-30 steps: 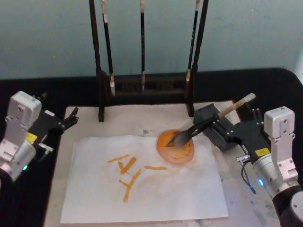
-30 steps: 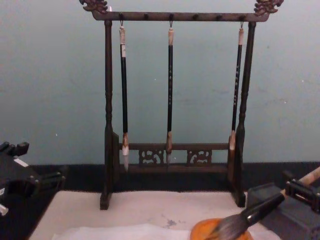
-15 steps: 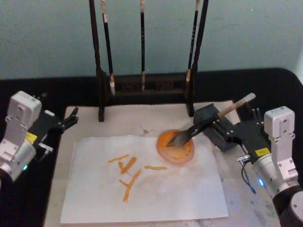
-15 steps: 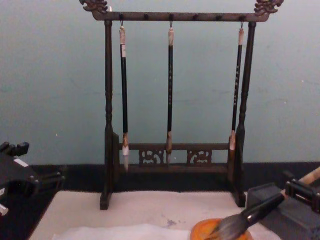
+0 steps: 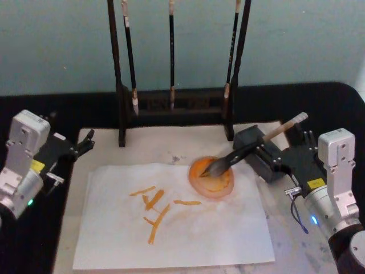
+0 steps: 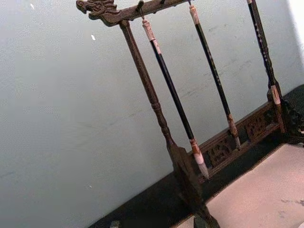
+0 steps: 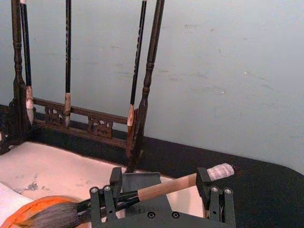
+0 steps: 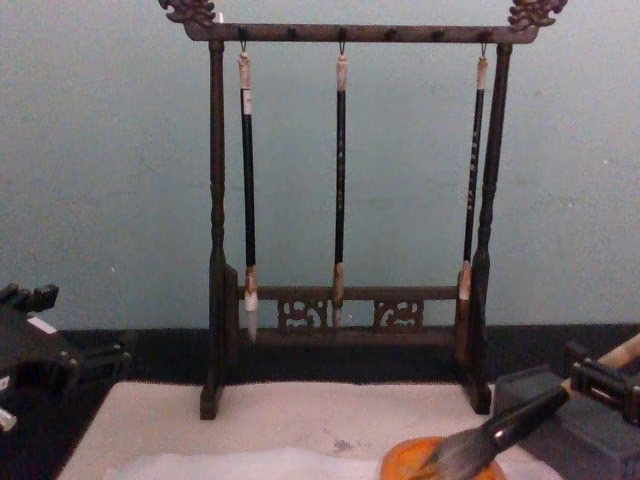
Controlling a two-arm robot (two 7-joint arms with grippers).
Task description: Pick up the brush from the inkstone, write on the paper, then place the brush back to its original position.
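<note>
**Brush back over the orange dish, right gripper open at its handle**

Nearest the robot lies the paper (image 5: 171, 217), a wrinkled white sheet carrying several orange strokes (image 5: 154, 205), spread on the beige mat (image 5: 165, 145).

At the paper's far right corner sits a round orange dish (image 5: 212, 178). The bristle tuft of the brush (image 5: 251, 147) rests in that dish, and the shaft slopes up and away to the right, crossing the edge of the dark inkstone (image 5: 251, 140) that stands just beside the dish.

The right gripper (image 7: 164, 197) sits at the right side of the mat, level with the inkstone. In the right wrist view the pale handle passes behind the two finger pairs, one (image 7: 102, 202) near the black ferrule and the other (image 7: 216, 197) near the wrapped handle end. The fingers stand spread along the shaft, not closed on it.

The left gripper (image 5: 82, 142) is parked at the mat's left edge, well apart from the paper and the brush; its fingers stand open.

Farthest back stands the wooden brush rack (image 5: 177, 108), with three slim black brushes (image 8: 340, 180) hanging from its top bar against the pale wall.
</note>
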